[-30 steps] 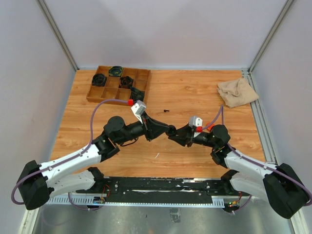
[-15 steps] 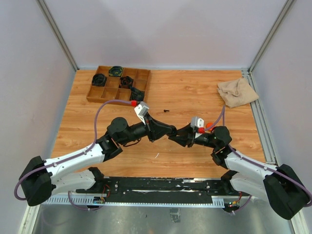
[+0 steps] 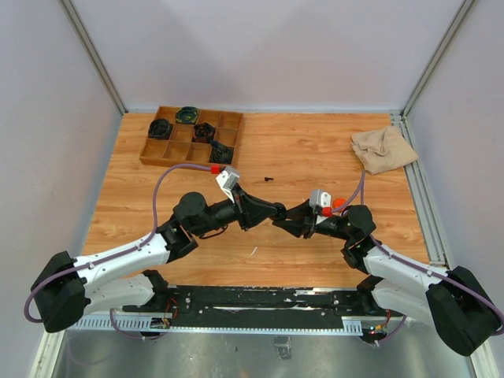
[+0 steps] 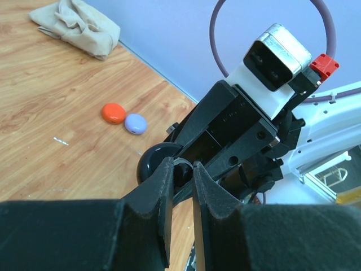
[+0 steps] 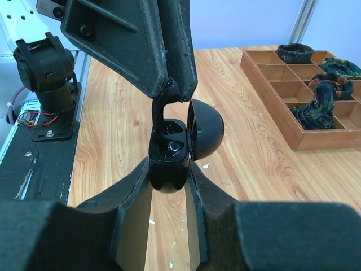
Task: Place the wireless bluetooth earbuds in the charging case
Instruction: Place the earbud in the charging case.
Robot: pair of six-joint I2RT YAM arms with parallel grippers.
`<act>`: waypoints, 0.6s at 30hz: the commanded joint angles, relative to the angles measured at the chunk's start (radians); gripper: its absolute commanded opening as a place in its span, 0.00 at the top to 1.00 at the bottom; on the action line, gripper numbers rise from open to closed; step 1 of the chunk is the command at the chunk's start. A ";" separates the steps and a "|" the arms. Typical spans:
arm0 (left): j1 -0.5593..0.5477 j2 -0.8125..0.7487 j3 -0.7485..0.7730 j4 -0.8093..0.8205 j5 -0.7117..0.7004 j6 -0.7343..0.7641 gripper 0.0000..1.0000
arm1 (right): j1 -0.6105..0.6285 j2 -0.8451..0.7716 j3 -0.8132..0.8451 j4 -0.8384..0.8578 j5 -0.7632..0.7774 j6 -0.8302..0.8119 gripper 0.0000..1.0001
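Note:
My right gripper (image 5: 169,167) is shut on the black charging case (image 5: 168,151). The case is held upright above the table, with its lid (image 5: 206,130) swung open to the right. My left gripper (image 4: 181,167) is shut on a black earbud (image 4: 183,174). In the right wrist view the earbud (image 5: 162,110) hangs from the left fingertips (image 5: 179,84), its lower end at the case's left socket. In the top view the left gripper (image 3: 276,211) and the right gripper (image 3: 285,224) meet tip to tip at the table's middle. A tiny black piece (image 3: 269,179) lies farther back.
An orange-red rounded piece (image 4: 113,113) and a lavender one (image 4: 135,123) lie side by side on the wood by the right arm. A wooden compartment tray (image 3: 168,153) with dark items sits back left. A beige cloth (image 3: 383,148) lies back right.
The left wrist has crept slightly to the right toward the right gripper. Both grips are unchanged.

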 commanded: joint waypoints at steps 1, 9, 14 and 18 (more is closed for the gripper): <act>-0.013 0.008 -0.017 0.074 -0.011 -0.021 0.85 | -0.007 -0.015 -0.012 0.063 -0.013 0.012 0.95; -0.021 0.026 -0.024 0.104 -0.029 -0.036 0.84 | -0.007 -0.022 -0.017 0.070 -0.014 0.015 0.95; -0.023 0.030 -0.035 0.103 -0.040 -0.034 0.84 | -0.007 -0.027 -0.019 0.071 -0.011 0.015 0.95; -0.023 0.017 -0.045 0.103 -0.051 -0.029 0.83 | -0.007 -0.030 -0.020 0.071 -0.011 0.015 0.96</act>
